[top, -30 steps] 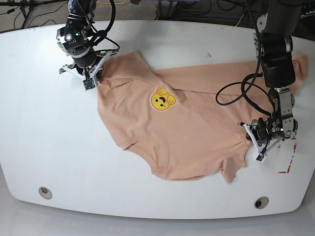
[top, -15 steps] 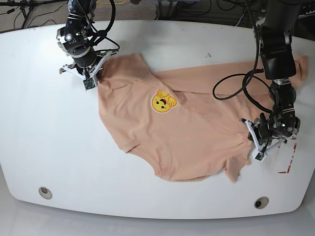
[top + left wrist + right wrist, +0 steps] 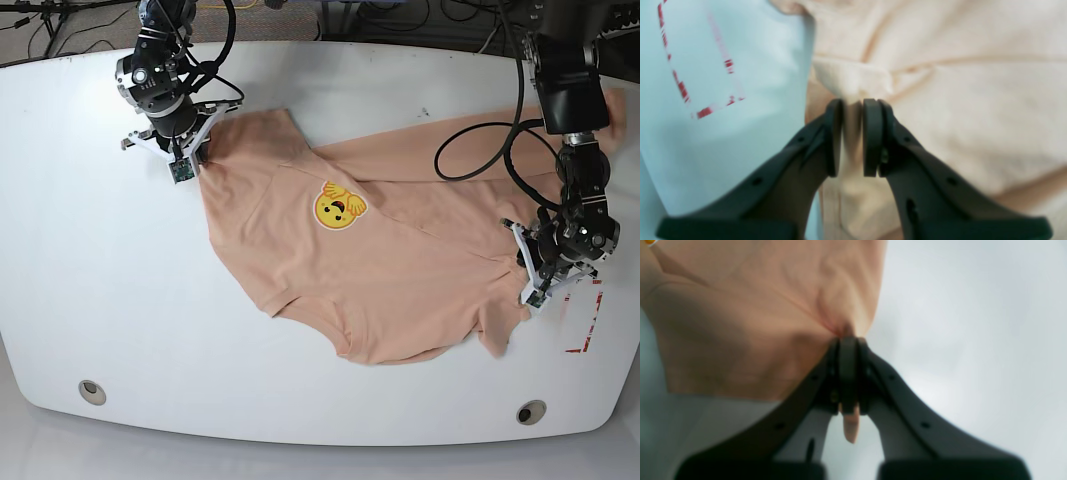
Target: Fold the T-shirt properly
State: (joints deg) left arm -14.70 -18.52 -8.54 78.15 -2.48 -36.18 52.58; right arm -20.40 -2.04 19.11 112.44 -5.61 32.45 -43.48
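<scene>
With the right gripper (image 3: 848,340) pinched tight on the shirt (image 3: 390,270) edge at the table's (image 3: 80,250) ten o'clock and the left gripper (image 3: 853,103) at four o'clock parted narrowly around a fold, I'd hold the right still and regrip with the left to flatten the spread, crumpled cloth before folding.
</scene>
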